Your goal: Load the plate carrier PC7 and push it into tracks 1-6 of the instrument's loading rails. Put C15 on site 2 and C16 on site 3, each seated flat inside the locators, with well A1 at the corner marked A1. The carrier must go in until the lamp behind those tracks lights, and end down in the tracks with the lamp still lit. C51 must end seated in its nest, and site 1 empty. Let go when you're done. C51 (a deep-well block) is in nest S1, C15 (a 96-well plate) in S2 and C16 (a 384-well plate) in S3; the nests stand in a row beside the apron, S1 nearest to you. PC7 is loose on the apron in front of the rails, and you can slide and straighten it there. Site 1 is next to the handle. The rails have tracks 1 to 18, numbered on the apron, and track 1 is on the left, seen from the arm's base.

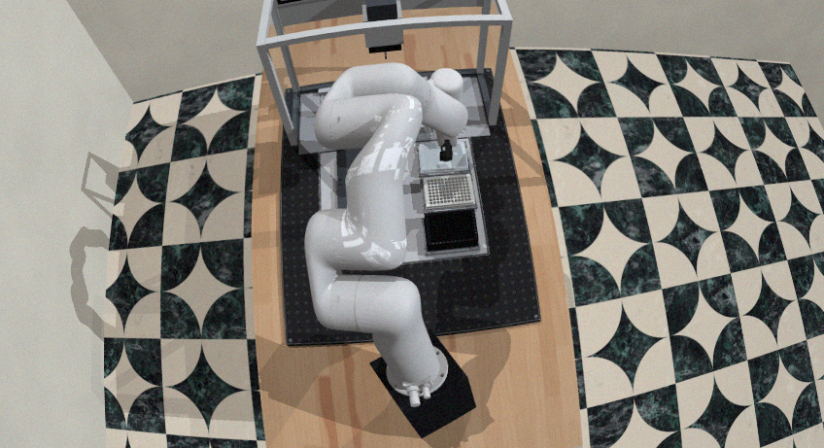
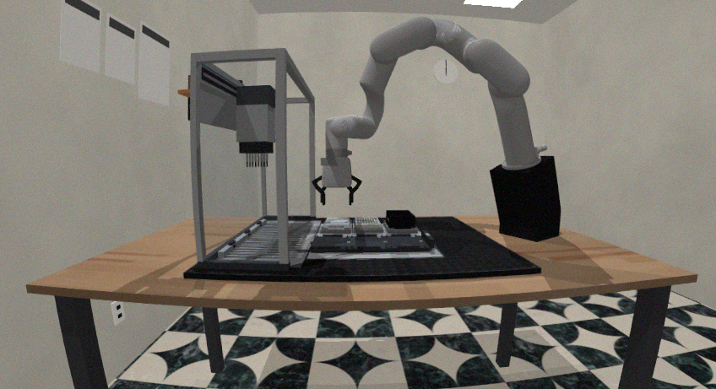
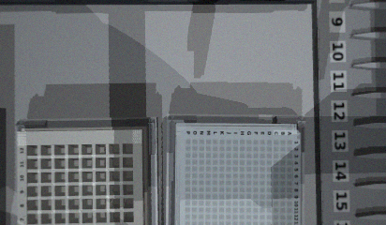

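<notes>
Exterior: gripper (image 2: 336, 189) spread wide, empty, hovering above C16 (image 2: 337, 225) in nest.

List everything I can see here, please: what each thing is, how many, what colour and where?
Table: one, wooden top with dark legs, mid-room.
Mat: one, black, on the table.
Frame: one, grey metal, at the mat's far end from the arm's base, with a dark-tipped head hanging inside.
Rails: one grey set, under the frame.
Fine-grid plate: one, pale, end of the row nearest the frame.
Coarse-grid plate: one, white, middle of the row.
Block: one, black, end of the row nearest the arm's base.
Sheets: three, white, on the wall.
Clock: one, white, back wall.
Pedestal: one, black, holding the arm.
Arm: one, white.
Gripper: one, black fingers, open, above the fine-grid plate.
</notes>
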Robot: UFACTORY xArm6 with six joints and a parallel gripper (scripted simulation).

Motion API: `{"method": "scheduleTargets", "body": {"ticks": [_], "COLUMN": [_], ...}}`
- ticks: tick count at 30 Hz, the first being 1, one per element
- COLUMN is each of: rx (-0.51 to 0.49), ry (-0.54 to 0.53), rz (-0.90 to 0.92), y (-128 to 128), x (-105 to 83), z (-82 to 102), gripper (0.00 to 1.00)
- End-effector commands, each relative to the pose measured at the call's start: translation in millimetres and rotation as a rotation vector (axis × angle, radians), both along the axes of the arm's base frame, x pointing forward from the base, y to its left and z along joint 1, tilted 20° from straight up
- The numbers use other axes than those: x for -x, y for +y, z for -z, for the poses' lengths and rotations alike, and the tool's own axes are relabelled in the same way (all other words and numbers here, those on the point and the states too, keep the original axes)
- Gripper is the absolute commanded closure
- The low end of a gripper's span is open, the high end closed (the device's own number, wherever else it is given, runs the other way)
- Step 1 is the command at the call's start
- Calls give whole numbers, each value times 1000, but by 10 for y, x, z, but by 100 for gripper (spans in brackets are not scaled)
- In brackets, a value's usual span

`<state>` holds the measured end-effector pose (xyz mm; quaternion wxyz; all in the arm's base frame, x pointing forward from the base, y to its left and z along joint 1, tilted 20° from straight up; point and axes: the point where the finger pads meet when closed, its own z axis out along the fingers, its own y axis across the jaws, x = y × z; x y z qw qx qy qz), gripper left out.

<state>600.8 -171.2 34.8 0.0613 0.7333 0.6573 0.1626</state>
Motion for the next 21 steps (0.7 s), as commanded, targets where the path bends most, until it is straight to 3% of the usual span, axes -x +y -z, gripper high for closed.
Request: {"method": "scheduleTargets", "body": {"ticks": [1, 21], "rx": [1, 1], "ry": [-4, -4], "rz": [0, 1], "y": [4, 42], "x": [-43, -139], "z": [71, 353], "gripper": [0, 0]}}
